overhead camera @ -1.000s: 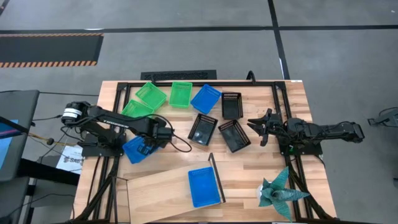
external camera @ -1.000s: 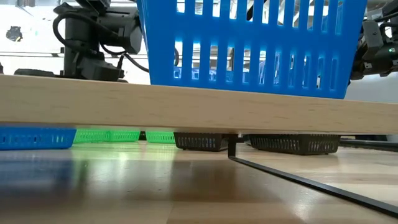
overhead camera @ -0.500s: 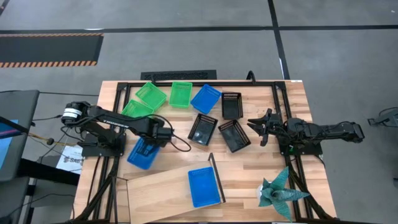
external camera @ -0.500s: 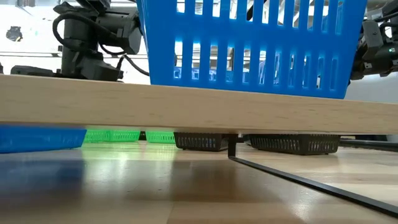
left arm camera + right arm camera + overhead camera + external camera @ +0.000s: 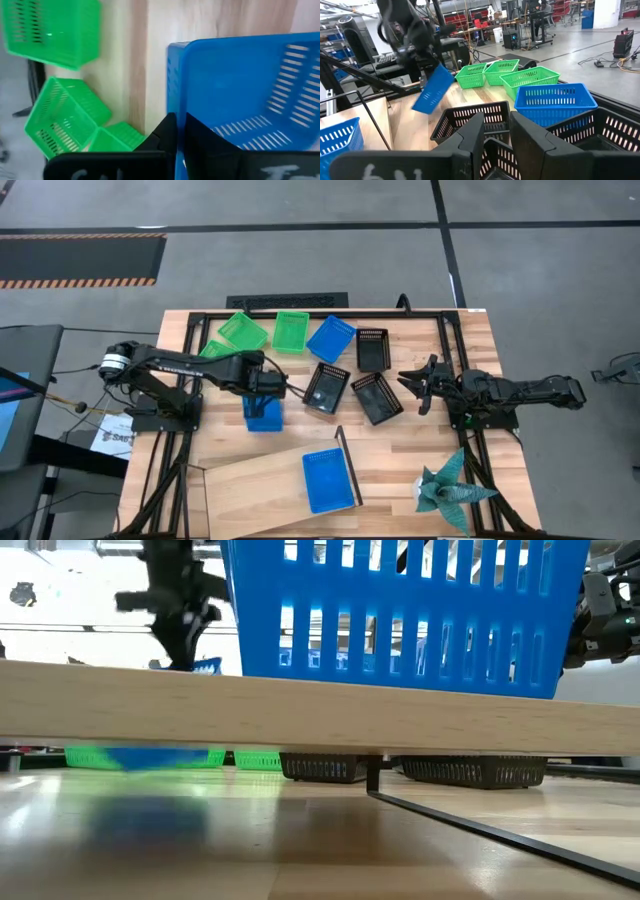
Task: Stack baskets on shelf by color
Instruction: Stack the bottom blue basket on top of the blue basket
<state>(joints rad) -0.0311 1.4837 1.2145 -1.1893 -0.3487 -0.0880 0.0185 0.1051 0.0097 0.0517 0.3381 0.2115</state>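
Note:
My left gripper [image 5: 262, 388] is shut on a blue basket [image 5: 263, 413], which hangs over the table's middle left, also seen in the right wrist view [image 5: 432, 90]. Another blue basket [image 5: 330, 478] sits on the light-wood shelf [image 5: 250, 480] near the front edge. A third blue basket [image 5: 331, 337] lies at the back with three green baskets [image 5: 243, 332] [image 5: 291, 330] [image 5: 213, 350]. Three black baskets [image 5: 372, 350] [image 5: 326, 387] [image 5: 377, 397] lie at mid table. My right gripper [image 5: 415, 380] waits open by the right-hand black baskets. My left gripper pinches one side wall of the blue basket at its rim [image 5: 176, 100], one finger [image 5: 162, 137] outside the wall and the other [image 5: 202, 142] inside. The fingers slant down from above. The basket hangs tilted below them, clear of the table.
A teal potted plant [image 5: 450, 485] stands at the front right. A thin black upright [image 5: 347, 460] rises along the shelf's right edge. In the low view most of the table shows beneath the plank. Bare wood lies between the held basket and the shelf.
My left gripper has risen and gone toward the table's back edge, rolling its wrist. The blue basket first turned about flat on the table, then came up off it and now hangs tilted from the gripper. My right arm has kept still.

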